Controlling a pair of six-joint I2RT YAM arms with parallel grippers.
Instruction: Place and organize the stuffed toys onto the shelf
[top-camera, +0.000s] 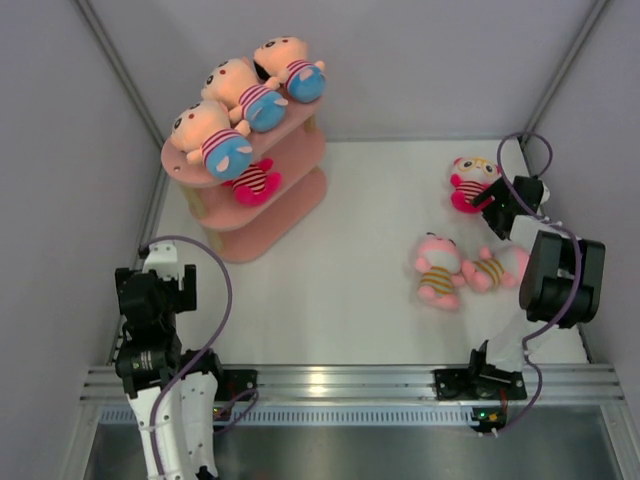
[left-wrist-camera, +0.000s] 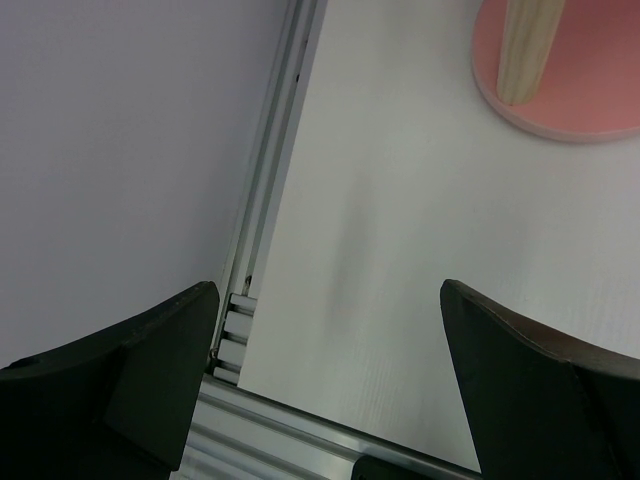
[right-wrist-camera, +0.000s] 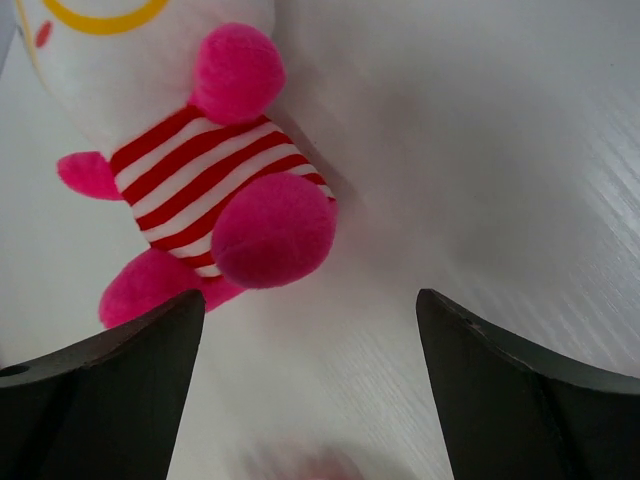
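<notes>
The pink shelf (top-camera: 300, 208) stands at the back left. Three peach-headed toys with blue bottoms (top-camera: 215, 140) lie on its top board and a magenta toy (top-camera: 255, 181) on the middle board. A white-faced magenta toy (top-camera: 468, 184) lies at the back right; in the right wrist view (right-wrist-camera: 205, 185) it is just ahead and left of my open, empty right gripper (right-wrist-camera: 310, 310). That gripper (top-camera: 497, 212) hovers right beside it. Two pink toys with yellow stripes (top-camera: 438, 270) (top-camera: 490, 270) lie mid right. My left gripper (top-camera: 160, 283) is open and empty near the front left corner.
The shelf's bottom board and a wooden post (left-wrist-camera: 525, 50) show at the top right of the left wrist view. A metal rail (left-wrist-camera: 265, 200) runs along the table's left edge below the grey wall. The right arm's elbow (top-camera: 560, 275) hangs over the right edge.
</notes>
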